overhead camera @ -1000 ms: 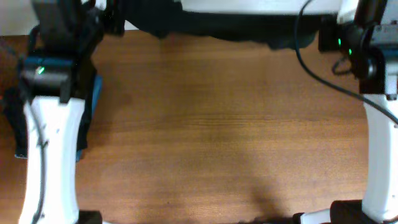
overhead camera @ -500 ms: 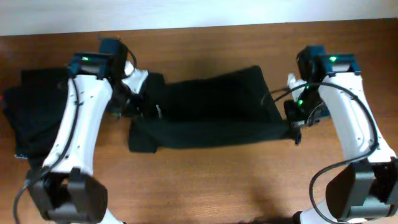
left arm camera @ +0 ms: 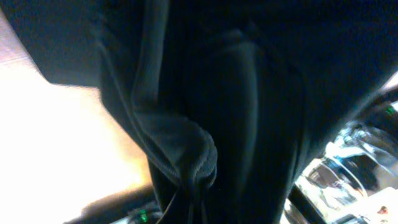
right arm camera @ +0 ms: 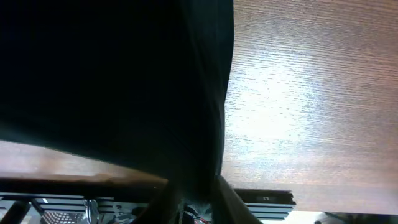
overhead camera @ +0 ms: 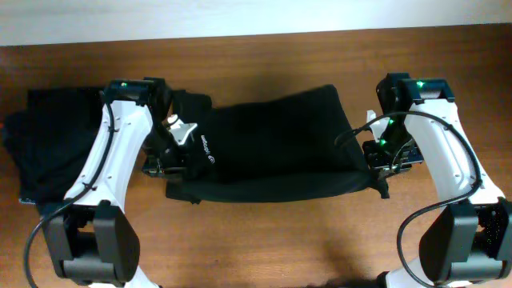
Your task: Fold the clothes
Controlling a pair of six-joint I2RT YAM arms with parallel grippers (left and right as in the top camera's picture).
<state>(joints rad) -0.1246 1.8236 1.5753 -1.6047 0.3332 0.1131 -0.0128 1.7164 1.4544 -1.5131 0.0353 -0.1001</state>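
A black garment [overhead camera: 276, 144] with a small white logo [overhead camera: 205, 149] hangs stretched across the middle of the wooden table [overhead camera: 272, 232], held at both ends. My left gripper [overhead camera: 170, 164] is shut on its left end; the left wrist view shows bunched black fabric [left arm camera: 205, 124] running into the jaws. My right gripper [overhead camera: 376, 164] is slightly open at its right end; in the right wrist view the black fabric [right arm camera: 112, 81] is between my fingers [right arm camera: 193, 199]. A dark stack of more clothes [overhead camera: 44, 144] lies at the far left, with a teal-blue edge [overhead camera: 26, 198].
The table's far edge meets a white wall [overhead camera: 256, 16] at the top. Bare wood shows in front of the garment and to the right in the right wrist view [right arm camera: 311, 93].
Both arms came in from the table's back edge holding the garment over the middle. Since half a second ago its front edge has dropped lower and the logo has come into view.
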